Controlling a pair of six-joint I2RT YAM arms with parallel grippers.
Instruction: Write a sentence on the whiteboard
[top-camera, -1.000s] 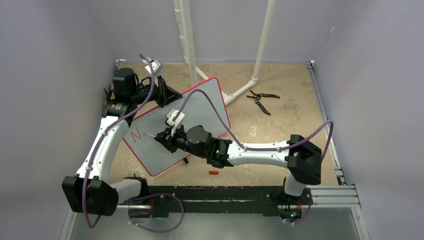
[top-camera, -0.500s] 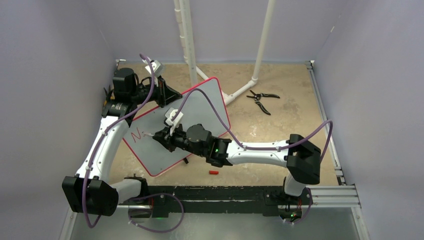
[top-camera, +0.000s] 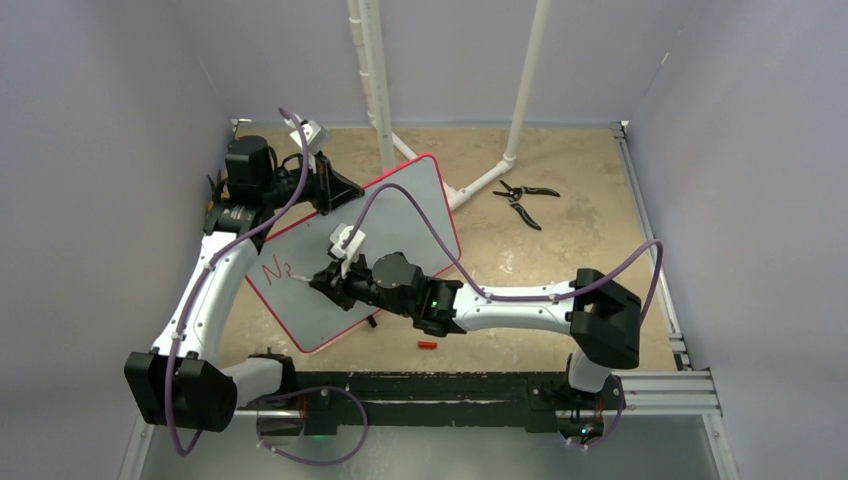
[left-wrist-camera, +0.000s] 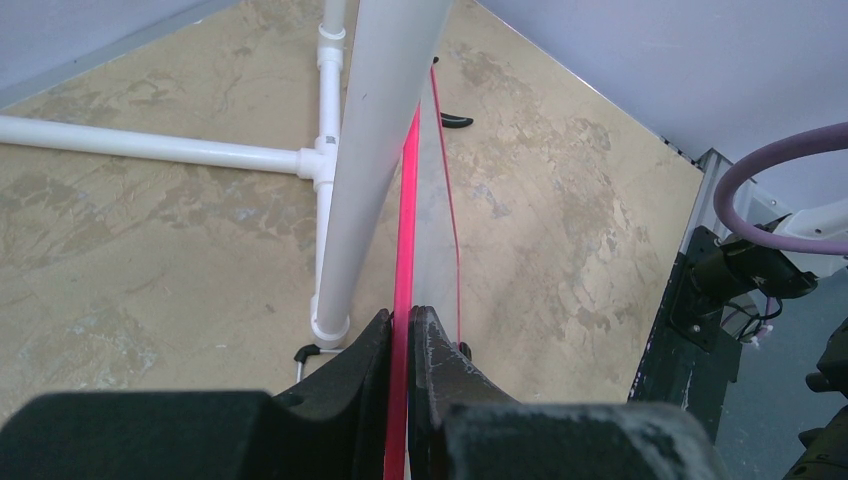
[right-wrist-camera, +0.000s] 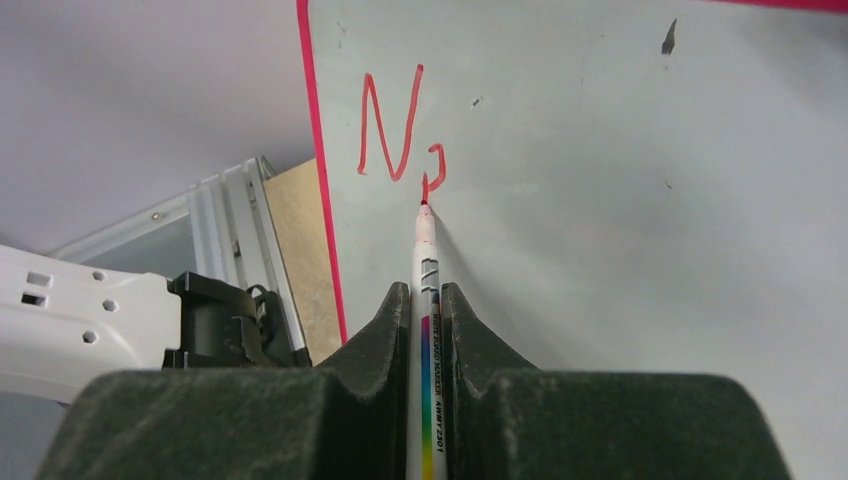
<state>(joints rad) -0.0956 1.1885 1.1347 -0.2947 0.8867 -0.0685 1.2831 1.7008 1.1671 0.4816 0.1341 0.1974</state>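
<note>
The whiteboard (top-camera: 400, 225), pale grey with a thin red rim, lies tilted on the table's left half. My left gripper (top-camera: 335, 190) is shut on its far rim, which shows edge-on between the jaws in the left wrist view (left-wrist-camera: 403, 322). My right gripper (top-camera: 322, 280) is shut on a white whiteboard marker (right-wrist-camera: 426, 255). The marker's red tip touches the board (right-wrist-camera: 600, 150). The sentence (right-wrist-camera: 392, 125) consists of a red "N" and a small hooked stroke beside it; it also shows near the board's left edge (top-camera: 275, 268).
A white PVC pipe frame (top-camera: 375, 80) stands behind the board, and its post shows close to the left gripper (left-wrist-camera: 375, 150). Black pliers (top-camera: 525, 200) lie at the back right. A small red cap (top-camera: 428, 345) lies in front of the board.
The right gripper has shifted slightly with the marker, and the stroke after the "N" has grown into a small hook. The left arm has not moved.
</note>
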